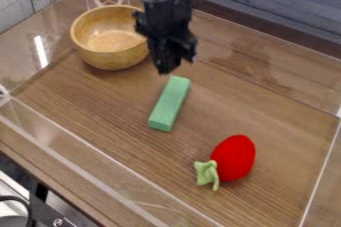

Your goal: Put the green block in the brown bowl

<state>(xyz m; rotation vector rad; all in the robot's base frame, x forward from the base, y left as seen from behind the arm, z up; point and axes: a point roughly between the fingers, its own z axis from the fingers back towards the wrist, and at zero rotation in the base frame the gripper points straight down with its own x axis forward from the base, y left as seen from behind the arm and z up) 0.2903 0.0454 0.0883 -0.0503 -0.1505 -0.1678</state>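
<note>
Green and flat, the long light-green block [170, 104] lies on the brown wooden table [94, 121], all by itself. Nothing is touching it. The black robot gripper [170, 66] hangs above the far end of the block, pointing down at the table, and its two fingers are pinched tight together with nothing between them. So the grab looks like it missed: the block is on the table, not in the grip. The block's long side runs from near us, a bit to the left, up and away toward the gripper, a bit to the right. Its far end sits just below the closed fingertips, and its near end points toward us, to the left of the red strawberry toy with the green stem [229, 159], which rests well apart from it, closer to us and to the right. The round light-brown wooden bowl [111, 37] is behind and to the left of the block, just beside the arm, and it has nothing in it. I think the gripper needs to open, come back down over the middle of the block, and pinch it across its narrow sides. From there, the bowl is a short trip to the left and back.
</note>
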